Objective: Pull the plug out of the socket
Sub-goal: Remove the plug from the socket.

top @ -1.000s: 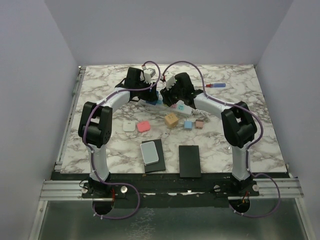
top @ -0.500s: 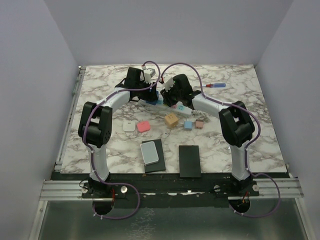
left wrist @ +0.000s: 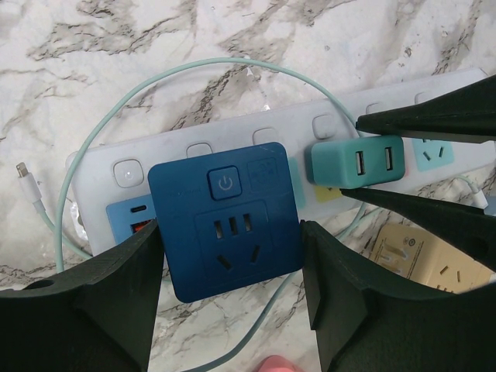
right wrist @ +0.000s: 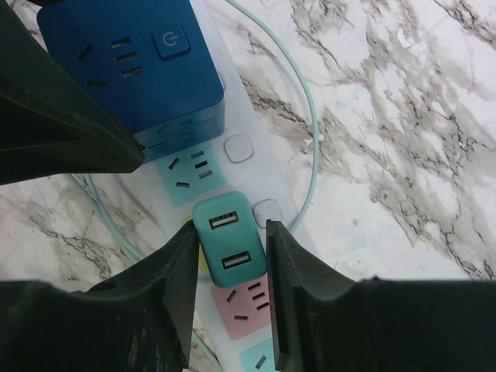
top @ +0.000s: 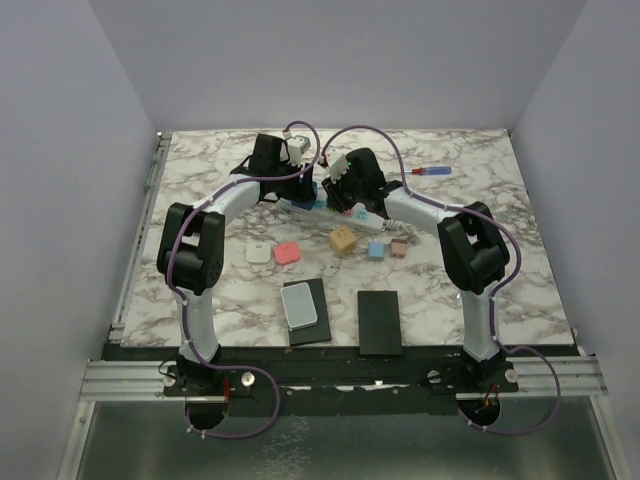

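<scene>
The socket (left wrist: 91,174) lies on the table (right wrist: 403,155). The left gripper (left wrist: 230,256) is clamped on the blue adapter (left wrist: 225,221), and the right gripper (right wrist: 231,229) squeezes the teal plug (right wrist: 229,242). It should pull straight out while the left holds the socket down.

teal usb plug (right wrist: 229,242) upright mid-row in flat long white socket (left wrist: 167,146)

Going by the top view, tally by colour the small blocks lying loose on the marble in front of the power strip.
White block: 1
Pink block: 1
Tan block: 1
Light blue block: 1
Brownish-pink block: 1
Total: 5
</scene>
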Robot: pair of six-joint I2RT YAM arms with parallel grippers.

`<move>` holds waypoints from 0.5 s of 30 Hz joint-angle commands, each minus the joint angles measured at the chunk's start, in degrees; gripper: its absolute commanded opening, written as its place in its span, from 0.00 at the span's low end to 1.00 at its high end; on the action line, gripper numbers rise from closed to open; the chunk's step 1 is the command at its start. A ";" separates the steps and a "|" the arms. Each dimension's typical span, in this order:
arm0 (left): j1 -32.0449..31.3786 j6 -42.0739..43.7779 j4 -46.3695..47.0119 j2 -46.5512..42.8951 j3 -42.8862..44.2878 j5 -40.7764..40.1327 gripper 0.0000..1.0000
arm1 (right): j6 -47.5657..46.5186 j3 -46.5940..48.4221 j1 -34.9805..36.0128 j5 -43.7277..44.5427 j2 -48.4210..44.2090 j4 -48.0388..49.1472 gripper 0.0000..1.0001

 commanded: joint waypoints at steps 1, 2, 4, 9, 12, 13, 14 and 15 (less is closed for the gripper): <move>-0.15 -0.44 -3.83 2.07 0.14 0.99 0.39 | 1.67 0.76 0.71 0.47 3.03 -0.05 0.05; -0.19 -0.44 -3.86 2.07 0.13 0.99 0.39 | 1.79 1.06 0.64 0.21 3.20 -0.20 0.05; -0.15 -0.43 -3.86 2.06 0.13 0.96 0.38 | 1.94 2.16 0.50 -0.48 3.78 -0.79 0.01; -0.19 -0.32 -3.78 2.03 0.05 0.45 0.37 | 3.62 4.22 -1.71 -4.12 5.36 -1.83 0.01; -0.16 -0.37 -3.85 1.98 0.05 0.02 0.37 | 4.30 5.25 -2.50 -5.54 5.82 -2.53 0.01; -0.19 -0.39 -3.86 1.98 0.05 0.10 0.37 | 4.28 5.31 -2.52 -5.48 5.83 -2.55 0.01; -0.15 -0.43 -3.84 1.96 0.08 0.21 0.37 | 4.14 5.32 -2.53 -5.63 5.86 -2.55 0.01; -0.18 -0.43 -3.86 2.01 0.13 0.20 0.37 | 4.03 5.28 -2.53 -5.68 5.85 -2.57 0.01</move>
